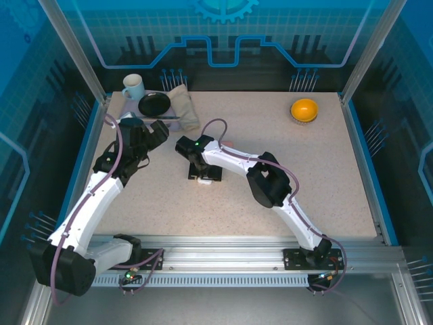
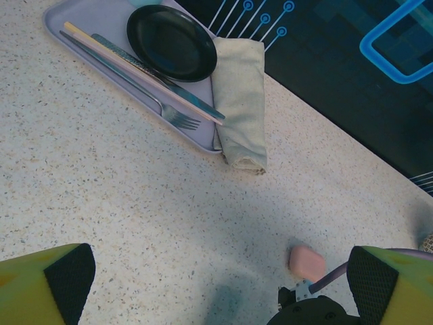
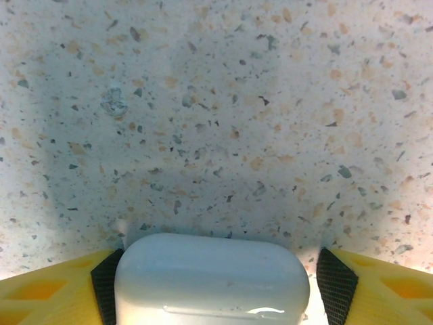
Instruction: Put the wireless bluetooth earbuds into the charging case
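Note:
A white rounded charging case (image 3: 211, 277) lies on the speckled table, its lid down. It sits between the fingers of my right gripper (image 3: 220, 288), which is low over the table. The left pad (image 3: 105, 281) touches the case, and a thin strip of table shows before the right pad (image 3: 336, 281). From above, this gripper (image 1: 203, 176) covers most of the case (image 1: 203, 181). A salmon-pink case (image 2: 306, 262) rests shut beside the right arm's wrist. My left gripper (image 2: 216, 298) hovers open over bare table, to the left of it. The earbuds are out of view.
At the back left a lavender tray (image 2: 64, 20) holds a black plate (image 2: 172, 42), a fork (image 2: 162, 108) and chopsticks (image 2: 135, 68). A folded beige napkin (image 2: 241, 101) lies alongside it, and a light blue mug (image 1: 133, 86) stands behind. An orange bowl (image 1: 304, 110) sits at the back right.

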Tool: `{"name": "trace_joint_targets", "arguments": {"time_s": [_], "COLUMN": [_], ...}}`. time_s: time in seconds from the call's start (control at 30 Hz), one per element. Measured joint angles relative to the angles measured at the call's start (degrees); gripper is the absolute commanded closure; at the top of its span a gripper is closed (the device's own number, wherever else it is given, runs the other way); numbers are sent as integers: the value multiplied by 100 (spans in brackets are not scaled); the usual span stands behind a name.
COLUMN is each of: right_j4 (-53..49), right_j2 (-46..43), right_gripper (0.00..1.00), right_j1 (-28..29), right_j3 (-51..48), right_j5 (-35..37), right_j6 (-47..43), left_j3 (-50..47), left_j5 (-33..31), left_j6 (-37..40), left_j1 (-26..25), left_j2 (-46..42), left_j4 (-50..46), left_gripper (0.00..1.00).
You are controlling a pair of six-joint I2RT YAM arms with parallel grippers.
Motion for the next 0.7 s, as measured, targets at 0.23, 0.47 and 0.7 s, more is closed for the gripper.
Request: {"name": "trace_joint_targets", "arguments": {"time_s": [0.23,0.47,0.7], "right_j4": [-22,4,442], "right_j2": [0,-17,-774], "right_gripper": [27,40,46], "right_j1": [17,20,13], "right_j3": [0,-42,-1294], "right_j5": [-4,-17,116], "right_j6": [348,428,433], "left_j3": [-33,-81,-149], "left_j5": [2,28,319], "left_j6": [-4,-4,4], "left_j1": [0,2,7], "left_j2": [0,0,0], "left_j4": [2,2,31], "left_gripper": [1,1,1]}}
